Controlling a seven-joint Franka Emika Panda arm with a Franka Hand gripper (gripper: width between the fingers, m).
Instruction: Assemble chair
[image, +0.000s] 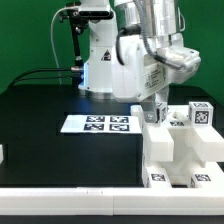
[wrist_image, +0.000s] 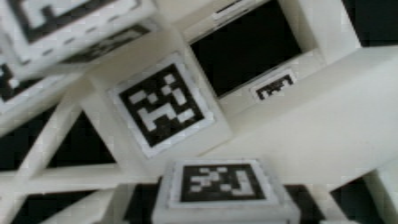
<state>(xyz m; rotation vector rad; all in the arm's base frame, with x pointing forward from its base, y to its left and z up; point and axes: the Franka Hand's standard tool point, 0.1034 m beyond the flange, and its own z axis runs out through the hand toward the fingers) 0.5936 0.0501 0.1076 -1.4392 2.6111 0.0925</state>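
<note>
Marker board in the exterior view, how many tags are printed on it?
4, as far as the blur allows. On the marker board the tags form a two-by-two block toward the exterior view's right: far pair, near pair. None looks hidden.

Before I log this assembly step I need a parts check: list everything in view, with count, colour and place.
chair parts: a cluster of several, exact count unclear, matte white with black-and-white tags, on the exterior view's right side of the table.
marker board: one, flat white with several tags, lying mid-table beside the cluster.
table: one, black top.
backdrop: green, behind the table.
arm: one, glossy white, reaching over the cluster.
gripper: one, down at the top of the chair parts; grip unclear.
</note>
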